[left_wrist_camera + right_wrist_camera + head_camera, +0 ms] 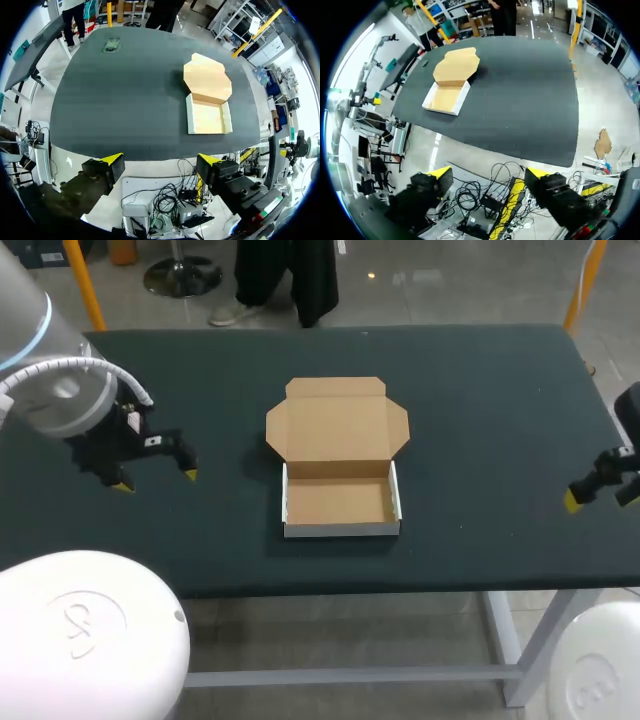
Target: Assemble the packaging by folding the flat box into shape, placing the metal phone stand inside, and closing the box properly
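The cardboard box (338, 502) stands folded into a shallow tray at the table's middle, empty, with its lid (337, 425) lying open behind it. The left wrist view shows the box (210, 117) well ahead of my left gripper (161, 161), and a small greyish object (111, 46), perhaps the phone stand, at the table's far left corner. In the head view my left arm hides that corner. My left gripper (156, 480) hangs open left of the box. My right gripper (585, 495) is open at the table's right edge, far from the box (445, 97).
The dark green table (480, 440) has bare cloth on all sides of the box. Its front edge runs just below the box in the head view.
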`<state>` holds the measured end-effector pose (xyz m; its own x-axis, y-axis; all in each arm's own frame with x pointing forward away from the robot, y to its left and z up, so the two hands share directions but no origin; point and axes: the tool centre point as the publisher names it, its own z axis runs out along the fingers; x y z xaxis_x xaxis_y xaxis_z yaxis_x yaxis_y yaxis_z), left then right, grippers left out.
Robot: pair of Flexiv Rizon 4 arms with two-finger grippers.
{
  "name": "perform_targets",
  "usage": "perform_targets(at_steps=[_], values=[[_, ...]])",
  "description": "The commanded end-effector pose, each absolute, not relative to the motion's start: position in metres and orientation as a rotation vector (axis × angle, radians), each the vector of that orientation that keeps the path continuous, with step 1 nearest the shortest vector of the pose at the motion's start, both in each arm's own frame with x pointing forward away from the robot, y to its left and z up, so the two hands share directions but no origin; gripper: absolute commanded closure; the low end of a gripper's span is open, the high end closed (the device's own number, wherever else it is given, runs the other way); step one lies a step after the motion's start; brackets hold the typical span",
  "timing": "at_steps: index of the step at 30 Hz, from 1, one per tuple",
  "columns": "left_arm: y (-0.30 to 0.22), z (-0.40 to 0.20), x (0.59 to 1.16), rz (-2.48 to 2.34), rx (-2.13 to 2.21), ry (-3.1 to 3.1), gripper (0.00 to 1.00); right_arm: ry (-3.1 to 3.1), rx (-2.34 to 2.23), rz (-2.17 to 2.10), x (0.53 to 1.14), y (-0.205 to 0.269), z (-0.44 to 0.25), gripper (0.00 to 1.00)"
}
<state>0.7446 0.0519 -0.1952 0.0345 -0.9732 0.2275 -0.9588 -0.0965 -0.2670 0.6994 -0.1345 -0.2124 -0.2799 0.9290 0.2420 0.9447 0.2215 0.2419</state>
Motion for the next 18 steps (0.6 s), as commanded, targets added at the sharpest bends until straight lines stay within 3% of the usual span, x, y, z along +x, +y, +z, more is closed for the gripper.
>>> perform_targets(at_steps=[1,18], values=[[0.0514,-0.192,0.7449,-0.529,-2.235,2.076,0.0,-2.41,-1.873,-0.518,0.6966,-0.135,-0.2095,0.0],[0.0522,-0.1936,0.7417,-0.475,-2.316,2.07,0.0,-2.377,-1.932,-0.487,0.7016,-0.1374,-0.2114,0.0]])
